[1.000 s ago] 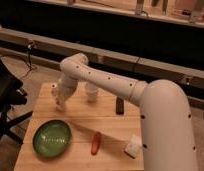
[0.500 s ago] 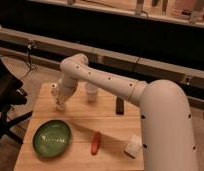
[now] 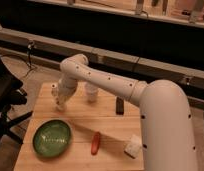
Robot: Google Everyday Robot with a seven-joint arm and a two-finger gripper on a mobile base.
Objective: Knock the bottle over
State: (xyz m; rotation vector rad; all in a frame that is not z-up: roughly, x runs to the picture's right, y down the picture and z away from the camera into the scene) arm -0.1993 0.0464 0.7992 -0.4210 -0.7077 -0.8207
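A: What fills most of the view?

B: The robot's white arm (image 3: 145, 107). Its bulky part rises over the counter's right edge, then it reaches left across the back of the wooden counter (image 3: 80, 152) and bends down toward the back-left corner.

A: And the end effector?

B: The end effector (image 3: 60, 104) hangs low over the back-left part of the counter, near the left edge. Whether it is released or clenched, I cannot tell.

A: Where is the bottle?

B: I cannot make it out. Whether the arm touches it, I cannot tell.

A: What else sits on the counter?

B: A green bowl (image 3: 52, 138) lies near the front-left corner. A white cup (image 3: 91, 93) stands toward the back edge, just right of the arm's wrist. A pale blocky item (image 3: 133, 146), maybe a sponge, rests near the front-right corner, close to the arm's base. A red elongated object (image 3: 95, 142) lies near the front edge, between the bowl and the pale block. A small dark object (image 3: 119, 105) stands upright toward the back, right of the cup.
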